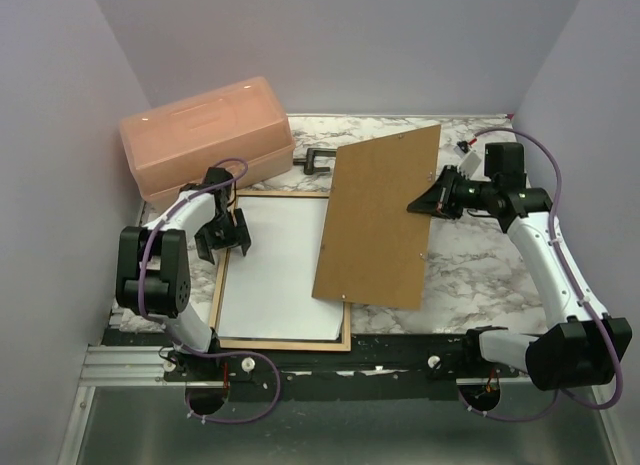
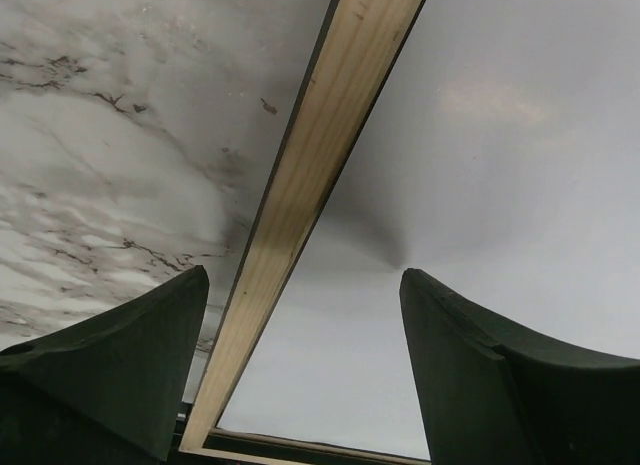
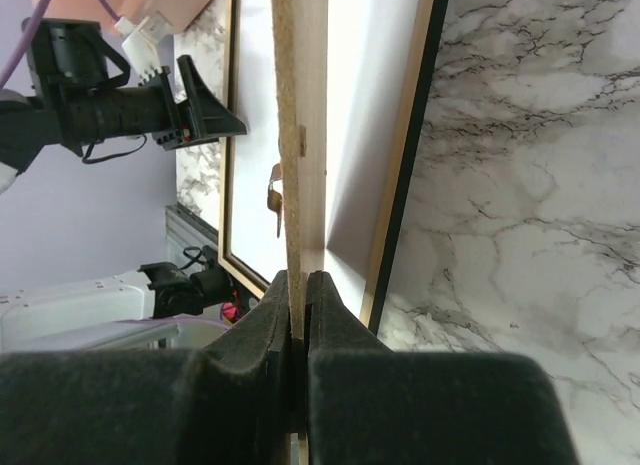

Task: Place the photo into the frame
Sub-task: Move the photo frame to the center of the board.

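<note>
The right claw (image 3: 298, 315) clamps the backing board (image 1: 380, 215) tilted above the frame (image 1: 285, 342); the left claw (image 2: 300, 315) gapes over its left rail. A slipping board could shunt the photo (image 1: 280, 265).

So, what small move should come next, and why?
Probably the right gripper should swing the board left and lower it over the photo. The photo already lies white side up in the frame, and the board, pinched at its edge, covers only the frame's right side.

Tan frame (image 1: 280, 343), white photo (image 1: 280, 265), brown board (image 1: 378, 215), pink box (image 1: 205, 135), grey-veined marble table (image 1: 470, 265).
</note>
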Available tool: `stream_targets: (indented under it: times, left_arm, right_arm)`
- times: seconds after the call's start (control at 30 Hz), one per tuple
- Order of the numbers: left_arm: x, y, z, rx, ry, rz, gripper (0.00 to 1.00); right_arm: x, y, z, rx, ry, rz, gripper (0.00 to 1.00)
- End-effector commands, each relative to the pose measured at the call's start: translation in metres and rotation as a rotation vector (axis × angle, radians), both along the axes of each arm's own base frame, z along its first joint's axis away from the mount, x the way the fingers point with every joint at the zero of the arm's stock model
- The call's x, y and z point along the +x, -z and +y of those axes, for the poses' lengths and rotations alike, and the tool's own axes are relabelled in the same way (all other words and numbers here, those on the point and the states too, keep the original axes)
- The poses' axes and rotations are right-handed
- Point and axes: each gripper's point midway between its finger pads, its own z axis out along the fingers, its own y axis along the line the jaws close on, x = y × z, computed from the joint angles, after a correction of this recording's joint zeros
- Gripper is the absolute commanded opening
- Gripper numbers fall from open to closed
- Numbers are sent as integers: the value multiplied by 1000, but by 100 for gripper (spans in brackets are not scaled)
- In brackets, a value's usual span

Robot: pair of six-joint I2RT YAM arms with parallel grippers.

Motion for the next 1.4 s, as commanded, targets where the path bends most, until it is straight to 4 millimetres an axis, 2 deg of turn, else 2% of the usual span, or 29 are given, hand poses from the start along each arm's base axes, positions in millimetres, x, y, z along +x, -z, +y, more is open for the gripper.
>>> stream_targets:
  times: [0.0, 0.13, 0.27, 0.37, 0.63, 1.03, 1.17, 1.37]
  left_arm:
    - [9, 7, -8, -65, 37, 16, 77]
    - [10, 10, -19, -127, 53, 22, 71]
    - [11, 9, -38, -237, 84, 9, 56]
    - [9, 8, -51, -307, 92, -3, 46]
    - [2, -13, -95, -436, 109, -71, 37]
    - [-1, -3, -173, -433, 236, 10, 31]
    - [-1, -4, -190, -443, 266, 6, 29]
    - [6, -20, -194, -451, 288, -67, 30]
  right_arm:
    - [4, -33, 5, 26, -28, -77, 0]
    - [1, -56, 9, 64, -46, -110, 0]
    - [-2, -74, 10, 75, -53, -143, 0]
    - [-3, -80, 10, 78, -52, -155, 0]
    - [-3, -77, 11, 85, -47, -142, 0]
    - [-5, -68, 1, 10, -9, -145, 0]
    - [-5, -61, -6, -33, 16, -141, 0]
    - [-5, -56, -6, -36, 13, -133, 0]
